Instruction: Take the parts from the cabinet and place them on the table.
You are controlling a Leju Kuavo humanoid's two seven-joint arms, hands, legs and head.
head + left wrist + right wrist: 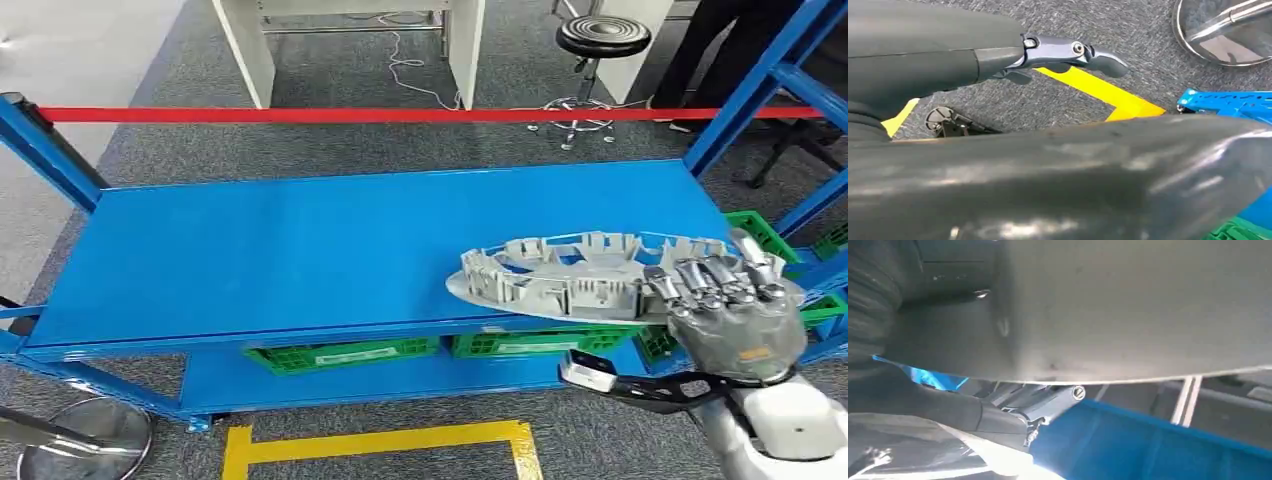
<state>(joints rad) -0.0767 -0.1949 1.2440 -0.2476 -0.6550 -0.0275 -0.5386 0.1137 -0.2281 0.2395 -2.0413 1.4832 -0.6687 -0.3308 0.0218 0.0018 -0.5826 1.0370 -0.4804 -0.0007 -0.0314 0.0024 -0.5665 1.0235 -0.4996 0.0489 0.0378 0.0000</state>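
Note:
A wide grey cast part with ribbed walls lies flat over the front right of the blue cabinet shelf. My right hand grips its right end, fingers curled over the rim. Whether the part rests on the shelf or hangs just above it, I cannot tell. In the right wrist view the part's smooth underside spans the picture, with my right hand under it. My left hand hangs over the carpet, its fingers straight and apart from the thumb, holding nothing.
Green crates sit on the lower shelf. Blue uprights frame the cabinet, and a red tape runs behind it. A stool and a person's legs stand beyond. Yellow floor marking and a metal post base lie in front.

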